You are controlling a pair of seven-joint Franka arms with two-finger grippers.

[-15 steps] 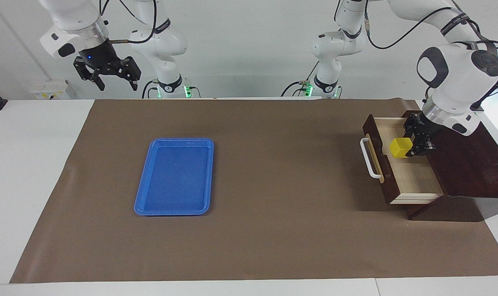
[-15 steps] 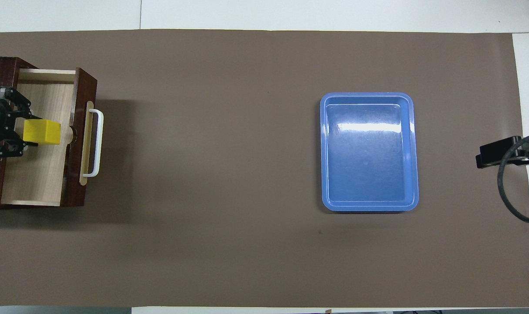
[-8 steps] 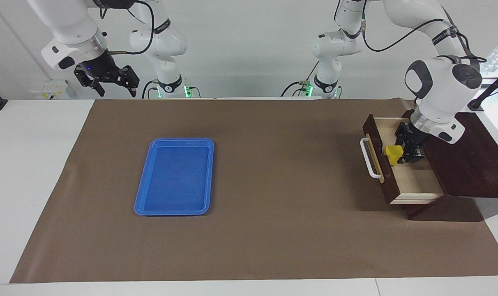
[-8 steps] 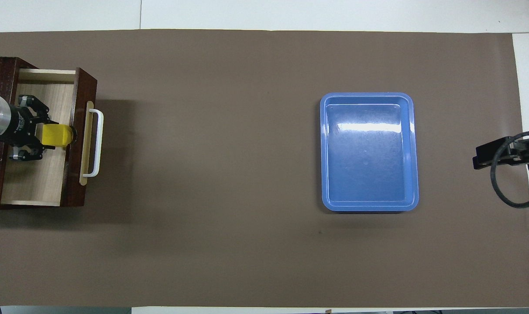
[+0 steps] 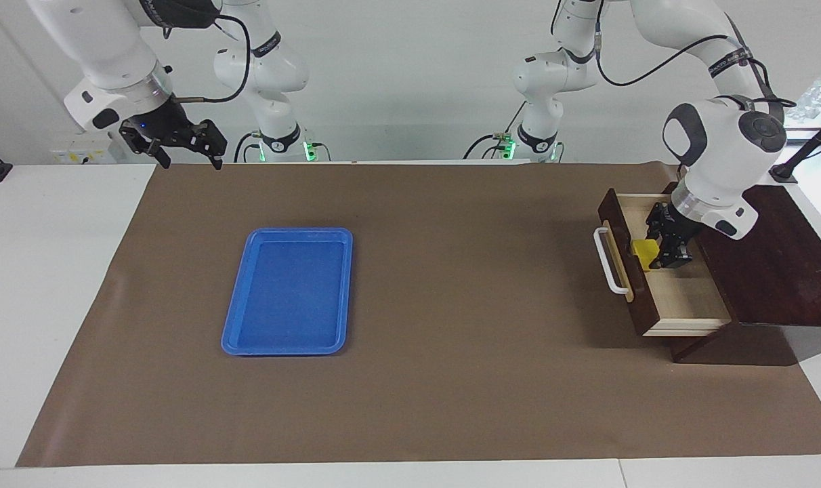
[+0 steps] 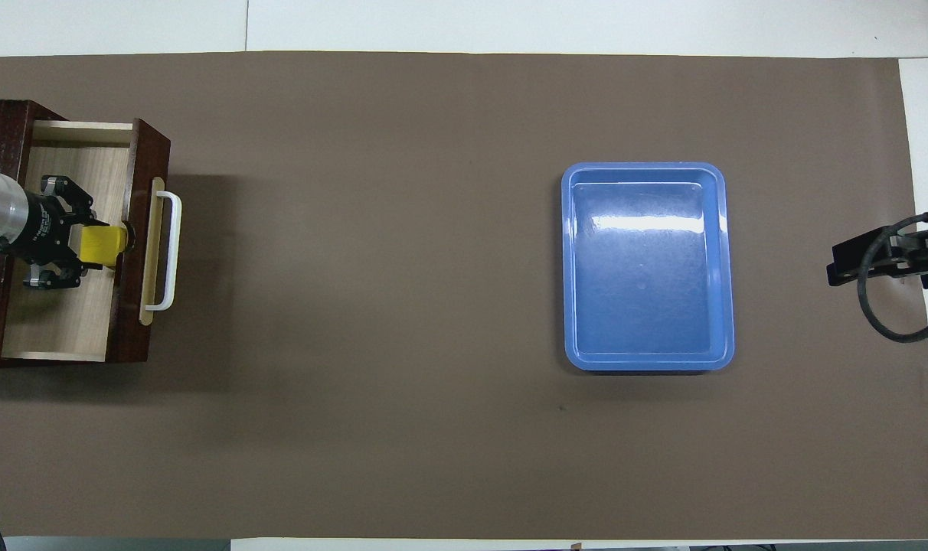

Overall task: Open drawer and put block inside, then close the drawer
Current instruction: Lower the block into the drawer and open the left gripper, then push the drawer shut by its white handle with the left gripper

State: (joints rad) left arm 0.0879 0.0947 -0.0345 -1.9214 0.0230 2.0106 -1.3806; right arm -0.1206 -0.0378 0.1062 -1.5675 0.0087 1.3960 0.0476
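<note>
Left hand (image 5: 654, 254) grips block (image 5: 643, 253) — inside open drawer (image 5: 681, 295).

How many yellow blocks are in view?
1. The block is down inside the open drawer, just inside its front panel, held by the left gripper. The cabinet's inside is hidden, so more could be there.

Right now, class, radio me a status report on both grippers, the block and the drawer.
Left gripper shut on yellow block, low inside open drawer. Right gripper open, waiting above the mat's edge at the right arm's end. Nothing blocks the drawer; blue tray sits well apart.
</note>
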